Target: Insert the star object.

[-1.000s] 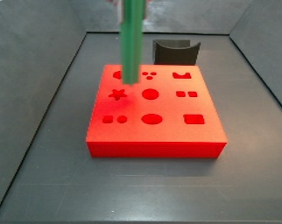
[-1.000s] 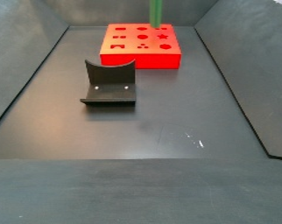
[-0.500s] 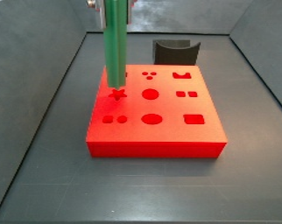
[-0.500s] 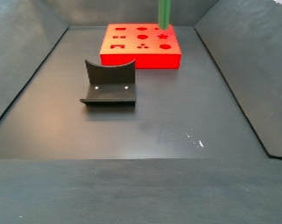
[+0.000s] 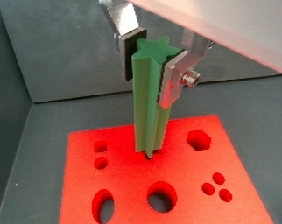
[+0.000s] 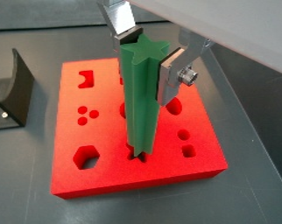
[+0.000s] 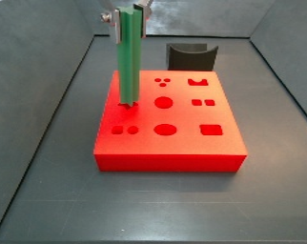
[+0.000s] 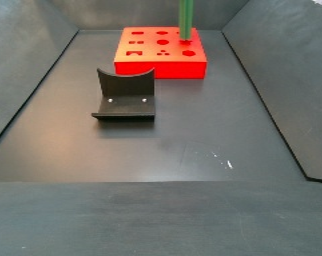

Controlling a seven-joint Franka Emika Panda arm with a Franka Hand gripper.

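The star object (image 5: 150, 101), a long bright green ridged bar, stands upright with its lower end just over a hole of the red block (image 5: 179, 188); it also shows in the other wrist view (image 6: 140, 101) and in both side views (image 7: 128, 62) (image 8: 188, 20). My gripper (image 5: 151, 54) is shut on the bar's upper end, silver fingers (image 6: 172, 77) pressing both sides. The gripper (image 7: 128, 14) hangs over the red block (image 7: 169, 129), whose top has several shaped holes. In a side view the block (image 8: 161, 55) lies at the far end of the floor.
A dark grey curved holder (image 8: 125, 95) stands on the floor away from the block; it shows behind the block in a side view (image 7: 192, 55) and at the picture's edge in a wrist view (image 6: 12, 87). Grey walls enclose the dark floor (image 8: 164, 150).
The gripper has moved sideways with the green bar to above the star-shaped hole, then lowered it; the bar's lower end now sits just above the hole.
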